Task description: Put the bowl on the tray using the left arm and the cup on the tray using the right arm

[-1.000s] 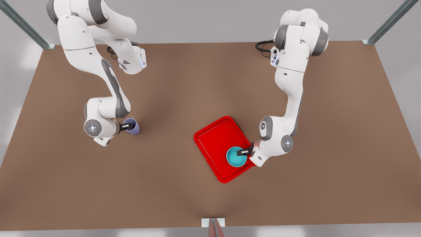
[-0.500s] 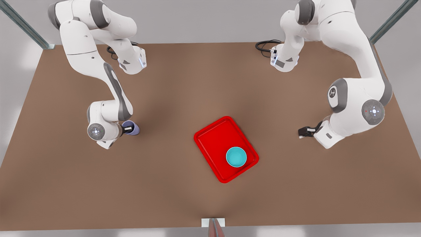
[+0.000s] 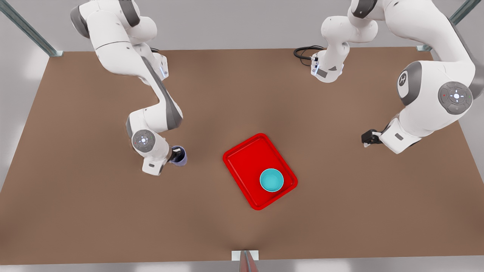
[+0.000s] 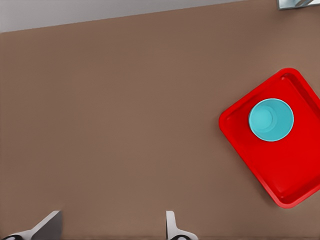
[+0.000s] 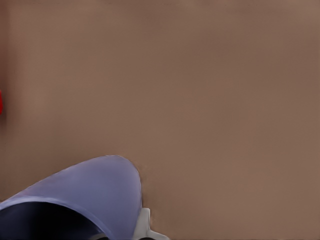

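The turquoise bowl (image 3: 271, 180) (image 4: 271, 119) sits upright in a corner of the red tray (image 3: 247, 158) (image 4: 285, 170), with nothing touching it. My left gripper (image 3: 366, 139) (image 4: 110, 226) hangs open and holds nothing, well off the tray toward the front view's right. Between the fingers of my right gripper (image 3: 177, 154), which is shut on it, is the lavender cup (image 3: 181, 156) (image 5: 90, 192). The cup is at the front view's left of the tray, a short way from its edge. One fingertip (image 5: 144, 225) shows against the cup's wall.
A black cable (image 3: 304, 52) loops by the arm base at the back of the brown table. A small white bracket (image 3: 245, 255) sits at the table's front edge. Metal frame posts (image 3: 26, 28) stand at the back corners.
My left gripper let go of the bowl on the tray and drew back toward the front view's right. My right gripper carried the cup toward the tray.
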`<action>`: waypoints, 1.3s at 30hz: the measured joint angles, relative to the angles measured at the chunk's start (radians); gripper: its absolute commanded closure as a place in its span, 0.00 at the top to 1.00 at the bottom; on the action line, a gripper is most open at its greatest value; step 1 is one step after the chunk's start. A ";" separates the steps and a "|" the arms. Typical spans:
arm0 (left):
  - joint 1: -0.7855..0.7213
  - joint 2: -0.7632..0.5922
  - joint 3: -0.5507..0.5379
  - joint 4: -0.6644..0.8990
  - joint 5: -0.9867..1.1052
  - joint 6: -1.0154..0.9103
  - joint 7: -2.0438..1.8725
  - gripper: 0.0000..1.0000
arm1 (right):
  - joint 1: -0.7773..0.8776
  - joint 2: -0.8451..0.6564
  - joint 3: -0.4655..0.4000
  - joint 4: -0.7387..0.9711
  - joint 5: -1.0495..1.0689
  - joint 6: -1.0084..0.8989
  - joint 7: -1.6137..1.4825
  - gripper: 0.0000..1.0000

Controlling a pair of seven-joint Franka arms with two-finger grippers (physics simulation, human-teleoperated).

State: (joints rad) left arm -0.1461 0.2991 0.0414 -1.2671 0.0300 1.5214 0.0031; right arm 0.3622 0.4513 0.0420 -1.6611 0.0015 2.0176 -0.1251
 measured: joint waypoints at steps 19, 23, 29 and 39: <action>0.002 0.027 0.009 -0.005 0.009 -0.001 0.000 1.00 | 0.302 0.375 0.001 0.353 0.186 0.101 0.051 0.21; 0.002 0.026 0.011 -0.005 0.010 -0.001 0.000 1.00 | 0.302 0.389 0.002 0.353 0.191 0.112 0.048 0.21; 0.002 0.022 0.011 -0.005 0.010 -0.004 0.000 1.00 | 0.302 0.403 0.002 0.353 0.220 0.141 0.053 1.00; 0.000 0.014 0.011 -0.005 0.010 -0.018 0.000 1.00 | 0.295 0.366 0.010 0.353 0.231 0.124 0.054 1.00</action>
State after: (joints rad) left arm -0.1458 0.3130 0.0521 -1.2717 0.0398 1.5034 0.0031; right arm 0.6574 0.8173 0.0522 -1.3085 0.2325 2.1415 -0.0707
